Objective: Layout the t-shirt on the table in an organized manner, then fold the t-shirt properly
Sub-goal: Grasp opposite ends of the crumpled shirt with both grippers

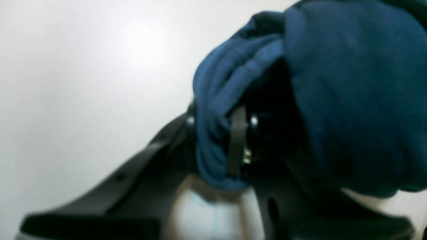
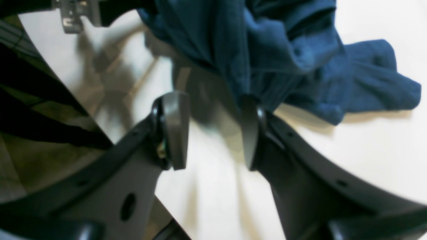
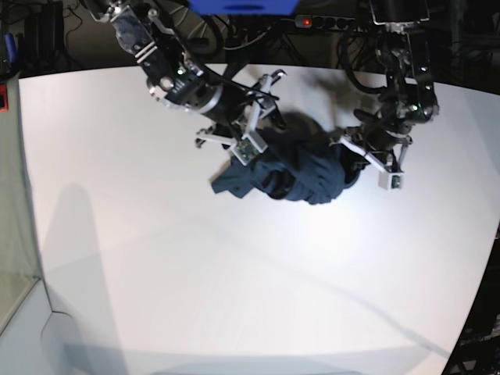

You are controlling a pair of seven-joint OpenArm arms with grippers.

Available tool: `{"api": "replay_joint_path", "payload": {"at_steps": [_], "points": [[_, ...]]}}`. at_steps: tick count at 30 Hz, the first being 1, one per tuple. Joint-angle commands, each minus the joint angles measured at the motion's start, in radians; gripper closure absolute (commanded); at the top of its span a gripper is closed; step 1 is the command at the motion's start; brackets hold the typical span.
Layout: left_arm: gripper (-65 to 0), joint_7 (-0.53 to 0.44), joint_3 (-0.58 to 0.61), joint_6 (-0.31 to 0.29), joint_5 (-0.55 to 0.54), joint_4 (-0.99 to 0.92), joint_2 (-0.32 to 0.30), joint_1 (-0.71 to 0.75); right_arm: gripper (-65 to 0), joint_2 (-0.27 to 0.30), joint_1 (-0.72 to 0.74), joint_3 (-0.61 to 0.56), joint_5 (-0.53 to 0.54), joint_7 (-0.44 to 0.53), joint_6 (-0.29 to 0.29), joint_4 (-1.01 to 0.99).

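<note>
The dark navy t-shirt (image 3: 297, 170) lies bunched in a heap on the white table (image 3: 156, 258), near its far middle. My left gripper (image 3: 350, 158) is at the heap's right side. In the left wrist view the left gripper (image 1: 213, 143) is shut on a thick fold of the t-shirt (image 1: 350, 100), with cloth wrapped around the fingers. My right gripper (image 3: 266, 117) is at the heap's upper left. In the right wrist view the right gripper (image 2: 213, 133) is about half open, and the t-shirt (image 2: 283, 50) hangs just past the tips, touching the right fingertip (image 2: 249, 110).
A power strip with a red light (image 3: 312, 21) and cables sit behind the table's curved far edge. A small red item (image 3: 2, 98) is at the left edge. The table's edge and dark cables (image 2: 40, 110) show in the right wrist view.
</note>
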Motion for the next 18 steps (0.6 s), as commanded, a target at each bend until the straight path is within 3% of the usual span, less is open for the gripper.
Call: {"api": "replay_joint_path", "payload": {"at_steps": [1, 18], "points": [[-0.3, 0.017, 0.001, -0.003, 0.011, 0.005, 0.000, -0.001, -26.3, -0.005, 0.011, 0.029, -0.001, 0.025, 0.005, 0.017], [-0.3, 0.017, 0.001, -0.003, 0.008, 0.005, 0.000, -0.001, -26.4, -0.037, 0.017, 0.041, 0.002, 0.027, 0.005, -0.054]]}}
